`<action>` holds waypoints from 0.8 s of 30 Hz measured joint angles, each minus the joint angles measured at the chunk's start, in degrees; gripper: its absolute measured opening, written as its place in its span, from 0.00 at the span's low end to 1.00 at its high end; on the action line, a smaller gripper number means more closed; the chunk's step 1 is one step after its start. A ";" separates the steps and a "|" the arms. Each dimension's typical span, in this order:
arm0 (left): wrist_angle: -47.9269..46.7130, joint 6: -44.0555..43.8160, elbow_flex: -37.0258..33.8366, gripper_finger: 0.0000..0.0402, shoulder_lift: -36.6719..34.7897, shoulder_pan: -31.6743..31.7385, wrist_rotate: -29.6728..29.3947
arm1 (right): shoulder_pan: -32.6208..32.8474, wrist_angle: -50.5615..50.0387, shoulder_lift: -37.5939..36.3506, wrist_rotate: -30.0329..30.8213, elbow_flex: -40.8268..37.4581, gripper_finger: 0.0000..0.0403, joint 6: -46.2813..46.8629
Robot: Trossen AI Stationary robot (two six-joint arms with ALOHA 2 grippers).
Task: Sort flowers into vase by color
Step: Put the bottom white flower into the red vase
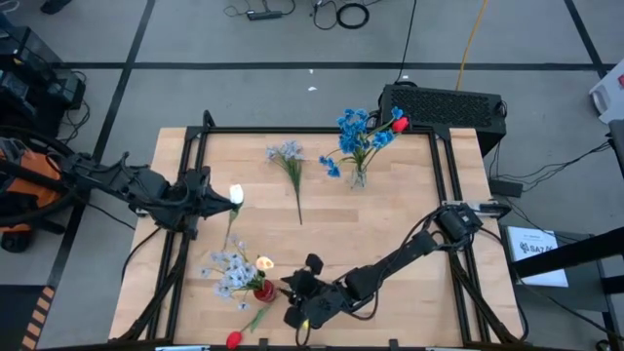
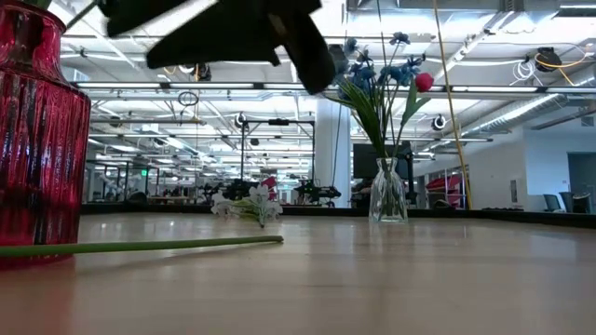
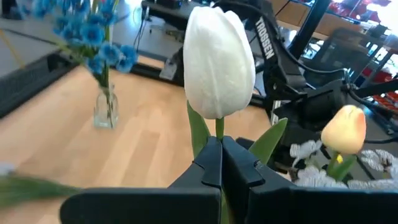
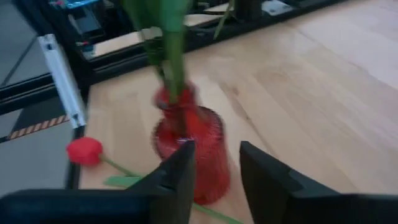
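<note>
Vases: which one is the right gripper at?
The red vase near the table's front edge, holding pale blue-white flowers. The right gripper sits beside it, fingers open. The clear vase with blue flowers stands far off at the back.

Through the right wrist camera I see my right hand with its two dark fingers standing apart, a gap between them. Just beyond the fingers stands a red ribbed glass vase on the pale wooden bench. Green stems rise out of its neck and run out of the frame. Beside the vase a red tulip bud lies near the bench's edge, its thin green stem trailing toward the vase's base. Past the bench I make out a black frame rail and a white bracket.
</note>
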 joint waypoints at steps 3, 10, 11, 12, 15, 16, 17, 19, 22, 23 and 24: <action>-1.42 -1.61 -0.43 0.00 -1.07 -1.51 0.63 | 0.04 2.09 0.13 -0.40 0.21 0.36 -2.64; 3.16 -3.04 -4.97 0.00 -3.31 -10.28 -5.31 | -0.61 5.10 -0.24 -0.43 0.27 0.47 -4.48; 3.54 -3.17 -5.73 0.00 -3.57 -11.97 -7.33 | -0.68 5.05 -0.29 -0.50 0.28 0.48 -4.51; 4.64 -3.22 -6.60 0.00 -3.79 -13.99 -9.42 | -0.69 5.09 -0.31 -0.85 0.27 0.49 -4.56; 8.97 -2.93 -8.87 0.00 -4.02 -20.38 -15.43 | -0.83 5.82 -0.31 -1.88 0.27 0.51 -4.62; 8.92 -2.86 -8.98 0.00 -3.99 -22.53 -17.62 | -0.85 6.76 -0.31 -1.91 0.27 0.51 -4.85; 8.93 -2.90 -8.98 0.00 -3.84 -24.77 -20.04 | -0.88 7.68 -0.31 -1.88 0.27 0.52 -5.44; 9.10 -2.96 -8.98 0.00 -3.71 -29.62 -24.65 | -0.90 8.77 -0.33 -1.88 0.27 0.52 -6.21; 11.47 -1.51 -8.98 0.00 -3.69 -36.94 -30.55 | -0.90 8.94 -0.35 -1.89 0.27 0.51 -6.33; 12.24 -0.68 -8.98 0.00 -3.69 -39.22 -32.74 | -0.90 9.40 -0.35 -1.90 0.27 0.51 -6.33; 12.99 0.27 -8.98 0.00 -3.69 -41.47 -34.97 | -0.90 10.27 -0.35 -1.98 0.27 0.51 -6.38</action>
